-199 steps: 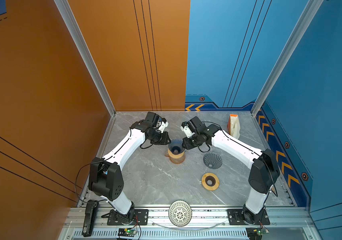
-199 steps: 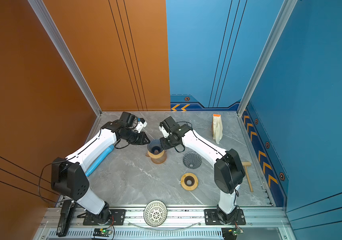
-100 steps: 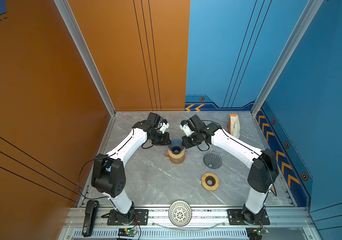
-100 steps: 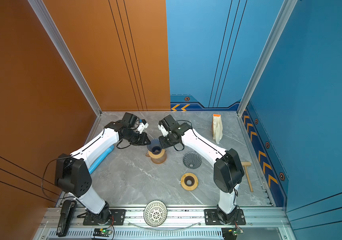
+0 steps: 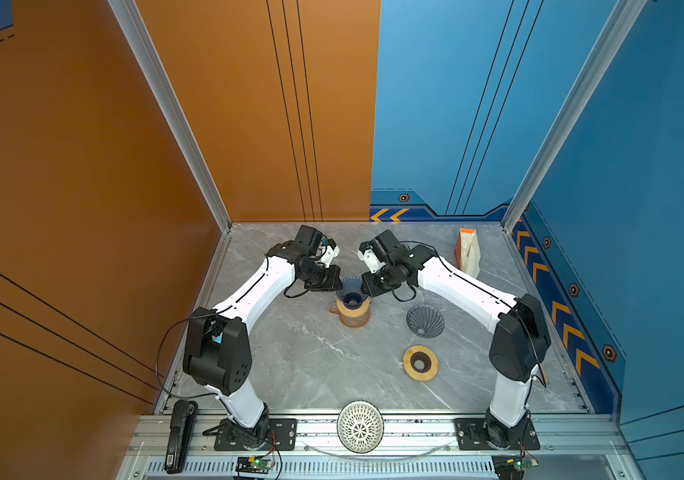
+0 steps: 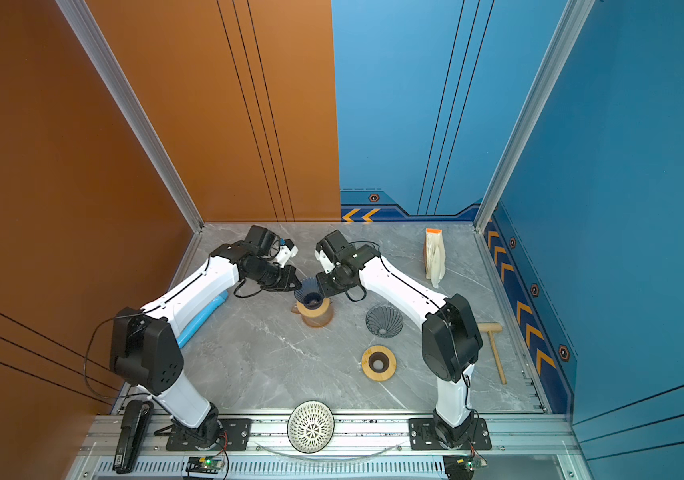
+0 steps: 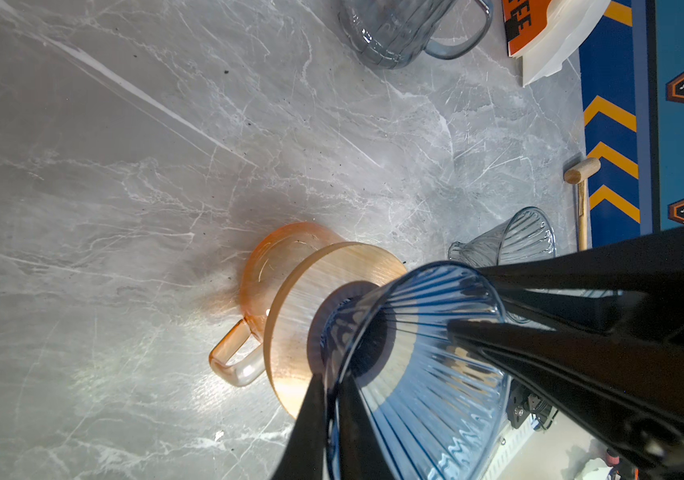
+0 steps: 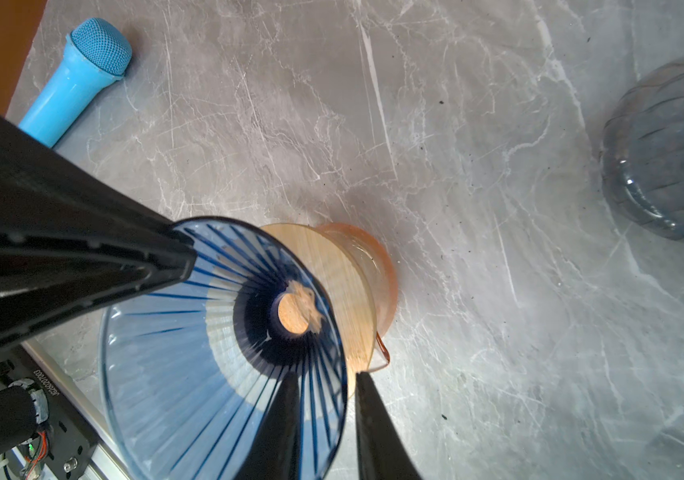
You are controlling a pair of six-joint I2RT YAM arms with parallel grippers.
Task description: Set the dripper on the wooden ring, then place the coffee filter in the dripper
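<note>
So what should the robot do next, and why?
Probably close the right claw on the blue dripper's rim and keep working it with both claws. The dripper is empty, already seated on its wooden ring, and the left claw pinches its rim.

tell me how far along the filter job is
Done: blue dripper is seated on the orange carafe. In hand: left gripper pinches its rim, right gripper straddles it. To do: the dripper holds no filter; the filter pack stands untouched at the back.
</note>
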